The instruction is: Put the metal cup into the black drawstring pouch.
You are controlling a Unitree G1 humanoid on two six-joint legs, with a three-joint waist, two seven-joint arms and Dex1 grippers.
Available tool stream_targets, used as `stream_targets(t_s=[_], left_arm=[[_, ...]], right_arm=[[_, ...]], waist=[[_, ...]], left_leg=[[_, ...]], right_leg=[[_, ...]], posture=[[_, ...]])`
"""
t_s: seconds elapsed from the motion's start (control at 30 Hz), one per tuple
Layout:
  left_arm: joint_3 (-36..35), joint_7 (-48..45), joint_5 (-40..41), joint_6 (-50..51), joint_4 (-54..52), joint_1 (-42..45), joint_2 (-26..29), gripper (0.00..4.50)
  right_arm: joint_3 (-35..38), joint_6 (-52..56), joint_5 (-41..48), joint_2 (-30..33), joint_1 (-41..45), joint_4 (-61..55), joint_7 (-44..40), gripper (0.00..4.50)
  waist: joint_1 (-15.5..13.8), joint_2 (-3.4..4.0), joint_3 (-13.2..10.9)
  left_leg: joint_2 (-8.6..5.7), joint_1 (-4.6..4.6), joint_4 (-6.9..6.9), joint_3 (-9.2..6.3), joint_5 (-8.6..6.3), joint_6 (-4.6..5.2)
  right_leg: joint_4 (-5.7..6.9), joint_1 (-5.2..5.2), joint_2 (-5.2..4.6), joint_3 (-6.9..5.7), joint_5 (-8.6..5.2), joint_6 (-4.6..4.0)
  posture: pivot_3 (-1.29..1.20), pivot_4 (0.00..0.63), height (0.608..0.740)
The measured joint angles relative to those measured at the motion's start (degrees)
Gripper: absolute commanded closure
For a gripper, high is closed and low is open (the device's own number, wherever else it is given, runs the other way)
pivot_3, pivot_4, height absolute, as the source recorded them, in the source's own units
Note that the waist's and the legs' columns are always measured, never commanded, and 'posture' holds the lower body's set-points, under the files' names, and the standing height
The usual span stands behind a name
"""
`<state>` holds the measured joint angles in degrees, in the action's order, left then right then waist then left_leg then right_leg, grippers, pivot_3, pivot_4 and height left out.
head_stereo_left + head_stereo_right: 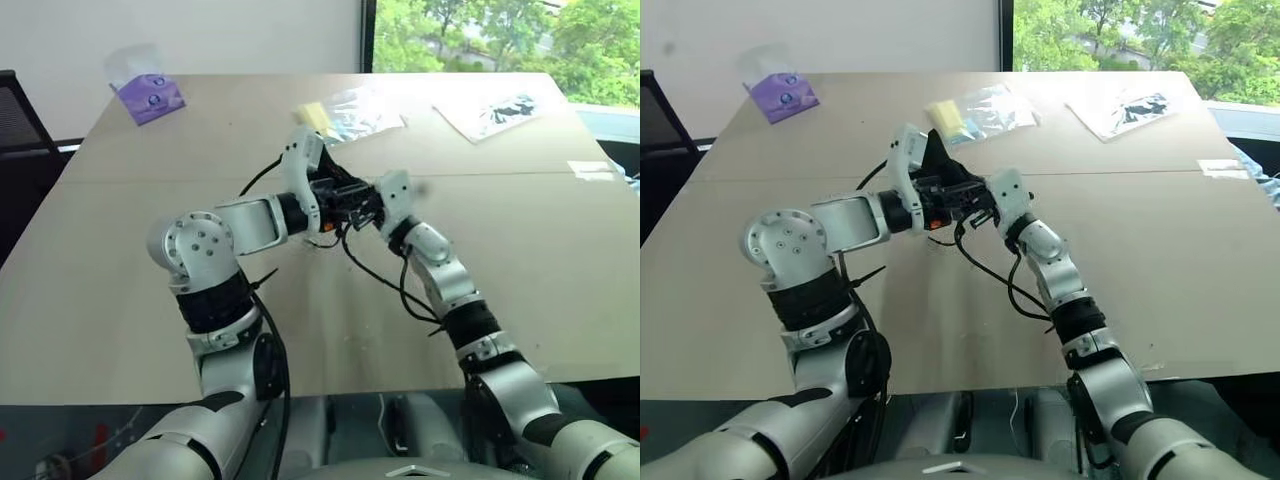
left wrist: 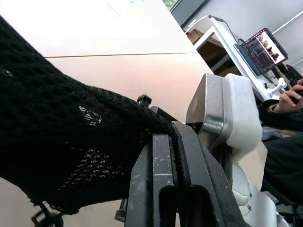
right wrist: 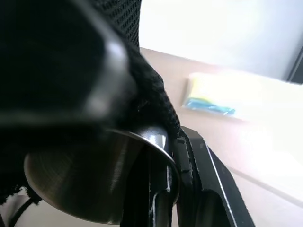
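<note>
Both arms meet above the middle of the table (image 1: 120, 300). My left gripper (image 2: 165, 137) is shut on the edge of the black drawstring pouch (image 2: 71, 142), pinching its mesh fabric between the fingers. In the head views the pouch (image 1: 940, 152) rises dark above the two hands. My right gripper (image 3: 173, 146) is shut on the rim of the metal cup (image 3: 94, 184), a shiny steel tumbler. The pouch fabric (image 3: 151, 94) lies right against the cup's rim and over it. The two grippers (image 1: 340, 200) (image 1: 372, 208) nearly touch. How far the cup sits within the pouch I cannot tell.
A purple packet (image 1: 150, 97) lies at the far left of the table. A clear bag with a yellow item (image 1: 335, 115) and a printed clear bag (image 1: 495, 110) lie at the back. A small white scrap (image 1: 590, 170) rests at the right edge. A person (image 2: 284, 118) sits beyond the table.
</note>
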<state>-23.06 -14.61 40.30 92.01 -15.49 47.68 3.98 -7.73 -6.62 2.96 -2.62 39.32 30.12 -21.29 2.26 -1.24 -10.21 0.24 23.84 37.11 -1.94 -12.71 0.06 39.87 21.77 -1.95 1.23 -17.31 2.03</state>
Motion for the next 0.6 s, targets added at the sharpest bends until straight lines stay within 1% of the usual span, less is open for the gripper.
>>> stream_targets(t_s=[0.07,0.13,0.2,0.27,0.3,0.37,0.43,0.47,0.53,0.57,0.6], left_arm=[[-0.02,0.01,0.00,-0.63,0.00,0.02,-0.69,4.50],[0.03,-0.01,0.03,-1.74,0.01,0.24,-1.62,4.50],[0.03,-0.10,0.37,-2.69,-0.02,0.44,-2.30,4.50],[-0.44,-0.05,0.37,-3.61,0.00,0.67,-2.73,4.50],[-1.29,0.21,0.36,-3.96,0.05,0.82,-3.20,4.50],[-2.03,0.75,0.31,-4.26,0.29,0.81,-3.20,4.50],[-2.48,1.13,0.31,-4.84,0.41,0.81,-3.48,4.50],[-2.87,1.34,0.31,-5.66,0.47,1.14,-4.23,4.50],[-2.85,1.63,0.37,-6.20,0.78,2.17,-5.62,4.50],[-2.79,1.62,0.48,-6.21,0.77,2.20,-5.91,4.50],[-2.78,1.62,0.54,-6.25,0.78,2.20,-6.12,4.50]], right_arm=[[4.26,4.50,7.60,-4.34,-0.70,-1.11,-1.65,4.47],[7.75,11.01,16.00,-4.94,-0.68,-3.53,-3.26,4.47],[9.59,13.83,19.24,-4.94,-0.46,-4.90,-3.46,4.47],[7.28,10.72,14.68,-4.36,0.19,-3.99,-2.69,4.47],[3.62,6.75,9.23,-2.45,1.10,-2.79,-1.48,4.47],[-0.05,0.66,1.17,1.05,3.11,0.02,0.65,4.47],[0.32,-1.45,0.99,-0.14,3.52,1.47,0.81,4.47],[4.57,1.65,7.25,-4.86,3.15,1.21,0.18,4.47],[8.23,8.74,17.72,-5.00,3.19,-1.21,-0.79,4.47],[9.64,11.02,20.44,-5.00,3.26,-2.27,-0.84,4.47],[9.57,11.77,20.82,-4.99,3.37,-2.60,-0.84,4.47]], waist=[[0.22,0.01,-0.01],[-0.11,0.02,-0.02],[-0.37,0.02,-0.02],[-0.14,0.02,-0.03],[0.07,0.03,-0.03],[0.07,0.02,-0.02],[0.20,0.02,-0.02],[0.29,0.00,-0.04],[-0.31,0.04,-0.07],[-0.66,0.02,-0.07],[-0.66,0.02,-0.06]], left_leg=[[0.06,0.00,-0.04,0.03,0.00,-0.01],[0.05,0.04,0.00,-0.02,0.00,-0.01],[-0.02,0.04,0.01,0.00,-0.01,0.00],[-0.06,0.03,0.00,0.03,-0.01,0.01],[-0.06,0.00,-0.01,0.07,-0.01,0.01],[-0.06,-0.02,-0.03,0.04,0.00,0.00],[0.02,-0.02,-0.04,0.07,0.00,0.00],[0.07,-0.01,-0.07,0.08,0.00,-0.01],[0.08,0.06,-0.04,-0.03,-0.01,-0.02],[0.05,0.08,-0.02,-0.07,-0.01,-0.02],[0.00,0.08,-0.02,0.00,-0.01,0.00]], right_leg=[[-0.01,0.02,0.01,0.02,0.00,0.00],[-0.02,0.00,-0.04,-0.01,0.00,-0.01],[-0.04,-0.02,-0.07,-0.01,0.00,0.00],[-0.02,0.02,-0.04,0.01,0.00,0.00],[0.00,0.03,0.01,0.03,0.00,0.00],[0.00,0.03,0.04,0.01,0.00,0.00],[-0.01,0.03,0.03,0.05,0.00,0.00],[-0.03,0.03,0.04,0.06,0.00,0.00],[-0.05,0.01,-0.04,0.00,0.00,-0.01],[-0.08,-0.02,-0.07,0.00,0.00,-0.01],[-0.09,-0.01,-0.06,0.01,0.00,-0.01]], posture=[[0.00,0.150,0.740],[0.00,0.150,0.740],[0.00,0.150,0.740],[0.00,0.150,0.740],[0.00,0.150,0.740],[0.00,0.150,0.740],[0.00,0.150,0.740],[0.00,0.150,0.740],[0.00,0.150,0.740],[0.00,0.150,0.740],[0.00,0.150,0.740]])
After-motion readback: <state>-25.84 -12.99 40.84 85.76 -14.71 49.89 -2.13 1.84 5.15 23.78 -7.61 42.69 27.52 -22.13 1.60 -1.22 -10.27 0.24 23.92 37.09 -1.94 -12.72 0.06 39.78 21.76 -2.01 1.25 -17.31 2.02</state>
